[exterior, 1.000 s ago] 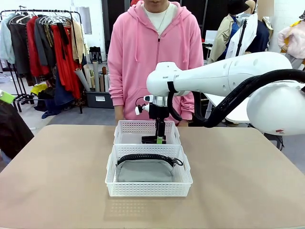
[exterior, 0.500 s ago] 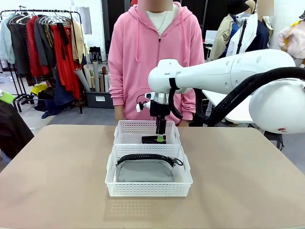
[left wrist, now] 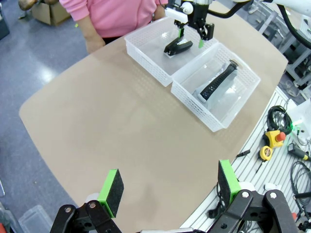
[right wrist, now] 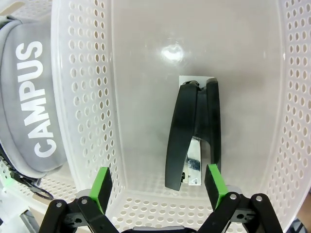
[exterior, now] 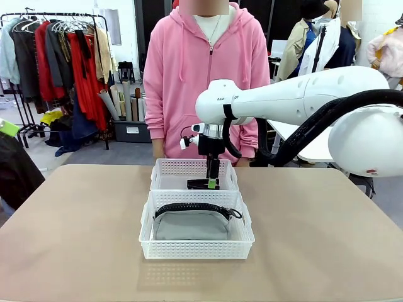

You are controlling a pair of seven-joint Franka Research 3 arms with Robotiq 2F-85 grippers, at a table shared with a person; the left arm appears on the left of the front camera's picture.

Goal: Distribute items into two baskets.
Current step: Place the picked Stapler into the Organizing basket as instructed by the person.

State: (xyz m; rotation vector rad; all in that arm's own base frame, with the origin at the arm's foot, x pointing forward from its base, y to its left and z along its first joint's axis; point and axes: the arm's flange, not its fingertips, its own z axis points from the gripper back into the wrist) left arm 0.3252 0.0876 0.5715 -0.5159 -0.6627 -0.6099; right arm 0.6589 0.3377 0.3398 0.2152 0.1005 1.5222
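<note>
Two white lattice baskets stand end to end mid-table. The larger near basket holds the grey pouch with its black zipper. The smaller far basket holds the black stapler, lying flat on the floor. My right gripper hangs open just above the stapler, touching nothing, its fingers on either side of the stapler's near end. The pouch reads CAMPUS beside that basket's wall. My left gripper is open over bare table, far from the baskets.
A person in a pink hoodie stands at the far edge, right behind the small basket. Bare table lies to both sides of the baskets. A rail with tools and cables runs past the table's edge in the left wrist view.
My right gripper has lifted a little above the far basket, still open. The stapler and the pouch lie where they were.
</note>
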